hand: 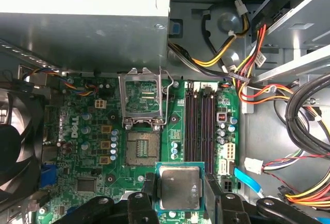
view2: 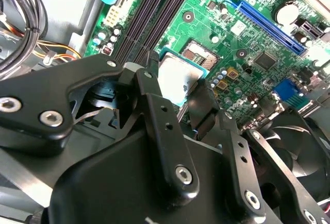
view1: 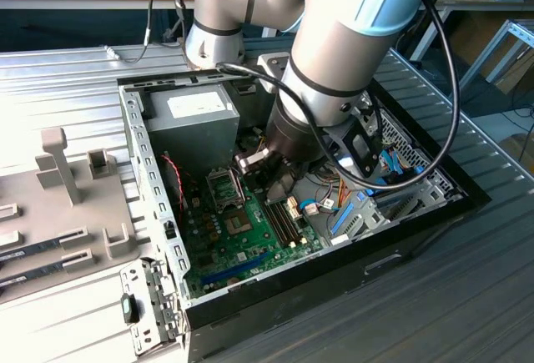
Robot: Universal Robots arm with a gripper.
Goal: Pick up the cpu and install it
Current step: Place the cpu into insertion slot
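First wrist view: gripper (hand: 179, 192) clamped on cpu (hand: 179, 185) edges, held flat over motherboard (hand: 178, 121), just beside open socket (hand: 143, 147); socket frame (hand: 142, 96) hinged up.

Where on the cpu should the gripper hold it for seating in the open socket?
Best by two opposite edges, from above. The cpu is a thin flat square, so only its rim offers opposing faces, and its underside must stay free for the socket. The gripper holds it that way in the first wrist view.
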